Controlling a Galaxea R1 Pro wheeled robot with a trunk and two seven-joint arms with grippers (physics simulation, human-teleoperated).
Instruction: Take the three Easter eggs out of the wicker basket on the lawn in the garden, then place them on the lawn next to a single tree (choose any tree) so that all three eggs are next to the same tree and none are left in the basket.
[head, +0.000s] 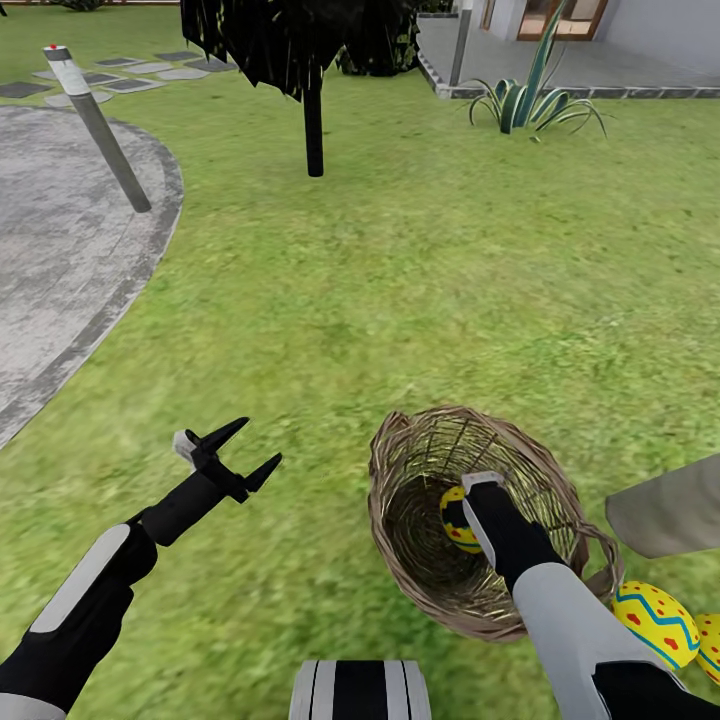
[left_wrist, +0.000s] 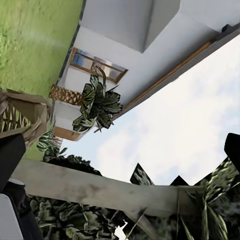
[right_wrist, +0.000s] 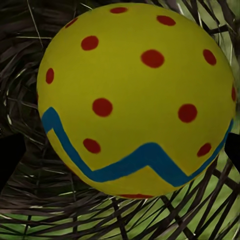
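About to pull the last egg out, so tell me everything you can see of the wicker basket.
The wicker basket is small, round and brown, woven of thin twigs in an open weave that lets the grass show through. It stands upright on the lawn, its mouth facing up toward the head camera, with a small loop handle at its right side. One yellow egg remains inside, and the right arm reaches into it. Two more eggs lie on the grass just right of it.
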